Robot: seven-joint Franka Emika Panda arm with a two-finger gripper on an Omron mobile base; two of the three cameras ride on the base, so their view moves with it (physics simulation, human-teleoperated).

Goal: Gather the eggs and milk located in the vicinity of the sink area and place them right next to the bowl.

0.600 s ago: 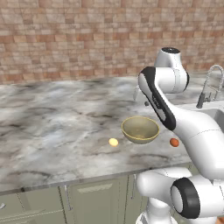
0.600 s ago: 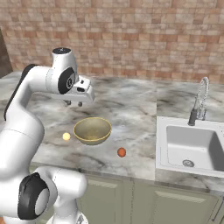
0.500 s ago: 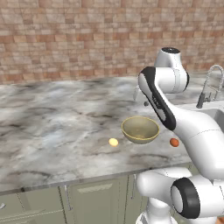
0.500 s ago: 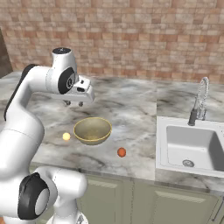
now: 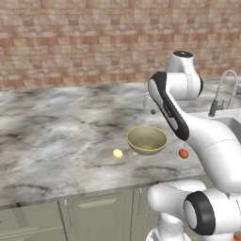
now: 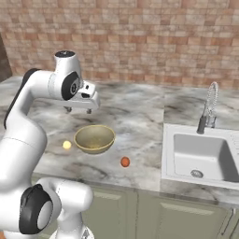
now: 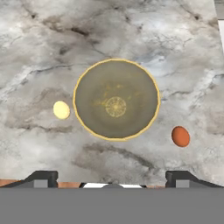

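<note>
A: Anything moved since half a second ago?
B: Base shifted slightly right, fingers spread wider; objects unchanged.
A: Egg?
B: Egg (image 7: 180, 136) on counter (image 6: 140, 116), near the front edge, just right of bowl (image 7: 116, 99), apart, long axis roughly front-to-back.
A: Hand?
B: Gripper (image 6: 78, 110) hovers above the bowl, pointing down, fingers spread, empty.

From behind the arm's left and right we look forward and down over the marble tabletop (image 5: 56, 122) toward the brick wall (image 6: 140, 37), both views sharing the bowl (image 5: 147, 140) and egg (image 6: 125, 162). The hand camera looks straight down on them from above.
</note>
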